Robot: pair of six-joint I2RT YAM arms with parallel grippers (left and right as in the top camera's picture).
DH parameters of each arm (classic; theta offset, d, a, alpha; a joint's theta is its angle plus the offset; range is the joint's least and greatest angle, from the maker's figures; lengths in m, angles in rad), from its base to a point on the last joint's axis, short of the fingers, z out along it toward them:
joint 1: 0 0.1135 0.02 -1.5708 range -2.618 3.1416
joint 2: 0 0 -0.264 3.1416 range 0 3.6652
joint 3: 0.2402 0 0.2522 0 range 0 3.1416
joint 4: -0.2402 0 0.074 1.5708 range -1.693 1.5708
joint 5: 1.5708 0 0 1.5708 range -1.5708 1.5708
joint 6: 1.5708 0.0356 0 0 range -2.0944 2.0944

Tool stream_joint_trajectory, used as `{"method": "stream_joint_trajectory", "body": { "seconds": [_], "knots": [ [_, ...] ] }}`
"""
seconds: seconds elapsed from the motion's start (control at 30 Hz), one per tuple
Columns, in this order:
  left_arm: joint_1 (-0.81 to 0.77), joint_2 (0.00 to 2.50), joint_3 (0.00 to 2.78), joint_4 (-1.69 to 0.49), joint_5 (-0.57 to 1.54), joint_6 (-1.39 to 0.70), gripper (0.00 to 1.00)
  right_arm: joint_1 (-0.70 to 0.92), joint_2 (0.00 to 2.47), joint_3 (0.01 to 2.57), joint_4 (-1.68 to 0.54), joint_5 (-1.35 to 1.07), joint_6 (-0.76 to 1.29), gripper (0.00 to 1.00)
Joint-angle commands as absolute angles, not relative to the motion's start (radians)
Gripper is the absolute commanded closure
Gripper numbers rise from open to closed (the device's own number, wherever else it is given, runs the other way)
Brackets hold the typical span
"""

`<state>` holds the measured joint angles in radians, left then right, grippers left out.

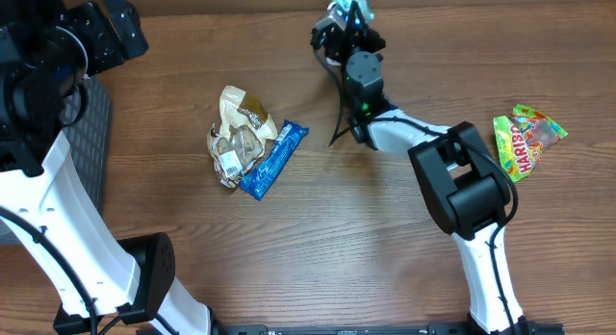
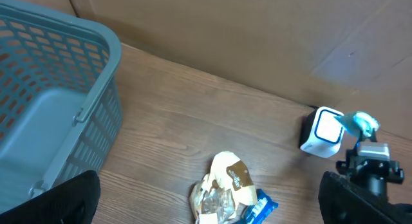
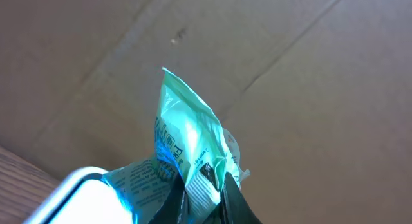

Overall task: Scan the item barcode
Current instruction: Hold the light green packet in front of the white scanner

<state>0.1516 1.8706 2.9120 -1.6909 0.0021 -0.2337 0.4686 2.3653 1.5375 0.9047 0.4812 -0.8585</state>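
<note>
Jaws on my right gripper [image 3: 201, 197] are pinched almost fully together on the lower edge of a green sachet [image 3: 188, 130]. It is lifted off the table at the far edge, just beside the lit face of the white scanner box [image 2: 324, 129]. My left gripper [image 1: 104, 32] stands wide open with nothing in it, over by the basket [image 2: 38, 108] and well apart from the action.

I judge the sachet to be very light, thin and crinkly: glossy film that flops and twists, not a rigid pack. Its free top stands above the fingertips and looks creased. A hold on the flat sealed margin seems right to me, since squeezing the body would only buckle the printed panel. Small print shows near the grip, but I cannot pick out a barcode. The film looks slippery, so I would turn the wrist gently.

The snack wrappers [image 1: 252, 142] and Haribo bag [image 1: 527, 140] lie on the table.
</note>
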Motion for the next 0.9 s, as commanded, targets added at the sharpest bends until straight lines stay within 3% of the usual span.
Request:
{"method": "stream_joint_trajectory", "body": {
  "seconds": [0.0, 0.33, 0.87],
  "knots": [
    [0.157, 1.878, 2.915, -1.689, -0.01, -0.24, 0.0, 0.437, 2.37, 1.554, 0.92, 0.446, -0.862, 0.96],
    [0.157, 1.878, 2.915, -1.689, -0.01, -0.24, 0.0, 0.419, 2.37, 1.554, 0.928, 0.31, -0.862, 0.96],
    [0.157, 1.877, 2.915, -1.689, -0.01, -0.24, 0.0, 0.416, 2.37, 1.554, 0.999, 0.313, -0.957, 0.96]
  ]
}}
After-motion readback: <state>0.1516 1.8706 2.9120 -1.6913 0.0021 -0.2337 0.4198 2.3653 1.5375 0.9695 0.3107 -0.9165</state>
